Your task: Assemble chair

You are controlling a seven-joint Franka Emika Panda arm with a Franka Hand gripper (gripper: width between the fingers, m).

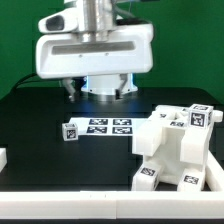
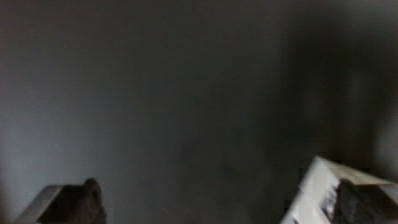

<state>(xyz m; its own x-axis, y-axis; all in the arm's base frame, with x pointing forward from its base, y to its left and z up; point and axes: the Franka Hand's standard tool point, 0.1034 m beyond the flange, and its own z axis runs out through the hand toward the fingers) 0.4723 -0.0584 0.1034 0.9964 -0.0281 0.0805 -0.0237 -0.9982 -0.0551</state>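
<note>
The chair [image 1: 178,150] is partly built: a cluster of white tagged blocks already joined stands on the dark surface [image 1: 40,125], beside the marker board [image 1: 105,127]. A small loose tagged piece [image 1: 70,132] lies at the board's other end, unattached. The gripper [image 1: 98,90] hangs above the board, jaws wide, empty.

White robot arm [image 1: 92,45] hung upright at the back of the scene, wrist pointed straight down, gripper [image 2: 210,205] spread wide and empty, both dark fingertips [image 2: 71,203] showed in the blurred wrist view.
</note>
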